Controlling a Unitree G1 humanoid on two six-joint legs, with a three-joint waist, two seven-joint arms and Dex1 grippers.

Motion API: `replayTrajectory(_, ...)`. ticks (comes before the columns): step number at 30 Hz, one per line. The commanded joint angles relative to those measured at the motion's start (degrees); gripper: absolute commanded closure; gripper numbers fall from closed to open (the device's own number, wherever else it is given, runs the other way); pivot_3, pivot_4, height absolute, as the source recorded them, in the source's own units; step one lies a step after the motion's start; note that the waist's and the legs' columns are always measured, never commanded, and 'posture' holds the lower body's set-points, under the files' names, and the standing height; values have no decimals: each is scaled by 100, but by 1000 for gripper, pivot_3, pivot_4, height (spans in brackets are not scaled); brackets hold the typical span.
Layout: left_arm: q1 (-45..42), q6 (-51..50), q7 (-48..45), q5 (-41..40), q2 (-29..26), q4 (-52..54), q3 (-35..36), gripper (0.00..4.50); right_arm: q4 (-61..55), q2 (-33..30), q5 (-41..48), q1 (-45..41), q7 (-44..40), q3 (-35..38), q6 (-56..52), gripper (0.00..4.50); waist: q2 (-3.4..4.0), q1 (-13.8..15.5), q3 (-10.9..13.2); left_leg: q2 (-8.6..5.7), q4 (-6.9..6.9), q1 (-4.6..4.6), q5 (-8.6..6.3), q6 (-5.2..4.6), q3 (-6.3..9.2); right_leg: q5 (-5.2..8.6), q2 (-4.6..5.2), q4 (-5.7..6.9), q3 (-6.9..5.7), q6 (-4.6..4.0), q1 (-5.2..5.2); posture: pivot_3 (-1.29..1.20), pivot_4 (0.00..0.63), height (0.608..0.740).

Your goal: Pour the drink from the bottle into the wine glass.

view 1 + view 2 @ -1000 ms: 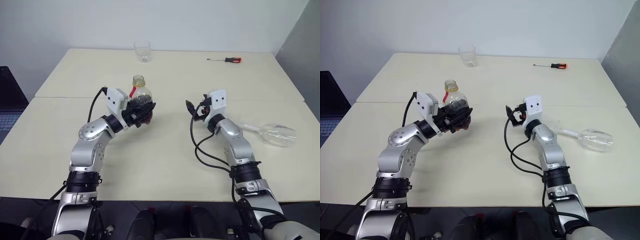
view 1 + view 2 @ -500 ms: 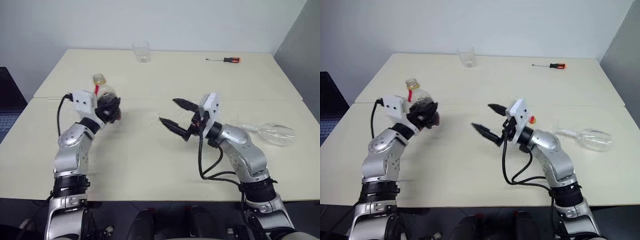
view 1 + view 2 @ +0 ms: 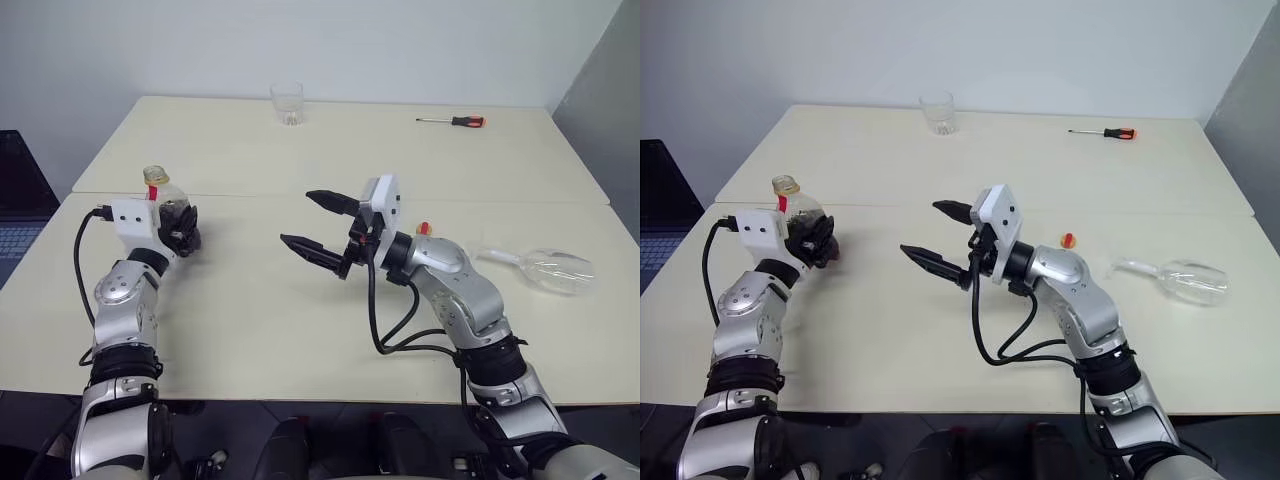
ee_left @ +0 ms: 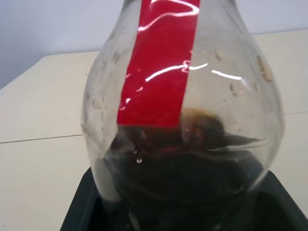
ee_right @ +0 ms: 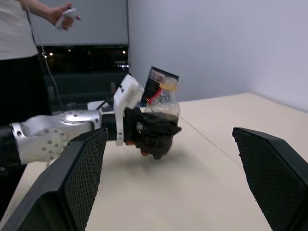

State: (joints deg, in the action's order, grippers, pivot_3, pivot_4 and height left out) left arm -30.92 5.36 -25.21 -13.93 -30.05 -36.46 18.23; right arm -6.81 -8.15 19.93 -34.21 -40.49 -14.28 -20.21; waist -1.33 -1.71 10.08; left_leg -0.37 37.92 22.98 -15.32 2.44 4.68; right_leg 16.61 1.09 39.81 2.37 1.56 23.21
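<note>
**Where everything sits on your table**

On your left, the left gripper [image 3: 178, 228] holds the bottle [image 3: 166, 199] upright above the table [image 3: 300, 150], near its left edge, with the drink [image 4: 185, 163] in the bottle's lower part. The right gripper [image 3: 318, 224] hangs over the middle of the table, pointing left toward the bottle, well apart from it. Just behind the right forearm a small cap [image 3: 423, 229] lies on the table. To your right, the wine glass [image 3: 545, 267] lies on its side near the right edge. At the far side, the tumbler [image 3: 287, 103] stands left of centre, and the screwdriver [image 3: 451, 121] lies well to its right.
</note>
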Motion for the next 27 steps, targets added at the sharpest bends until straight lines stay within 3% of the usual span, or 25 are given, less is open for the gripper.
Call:
replayTrajectory(1, -314, 383, -56, 63, -165, -222, 40, 2316, 52, 70, -242, 3, 74, -82, 310, 67, 0, -5, 0, 0, 0, 0, 0, 0, 1, 0, -1, 0, -1, 0, 0, 0, 150, 740)
replayTrajectory(12, -734, 632, -402, -11, 197, -590, -103, 2316, 93, 79, -480, 146, 231, -102, 321, 67, -3, 1, -1, -1, 2, 2, 0, 0, 0, 0, -1, 3, -2, 0, 2, 0, 150, 740)
replayTrajectory(27, -453, 656, -436, 27, 483, -426, -266, 2316, 403, 83, -628, -10, 351, 35, 455, 67, -4, -22, -2, 2, -1, 0, 0, 0, -3, 0, -3, 8, 1, 0, 6, 0, 150, 740)
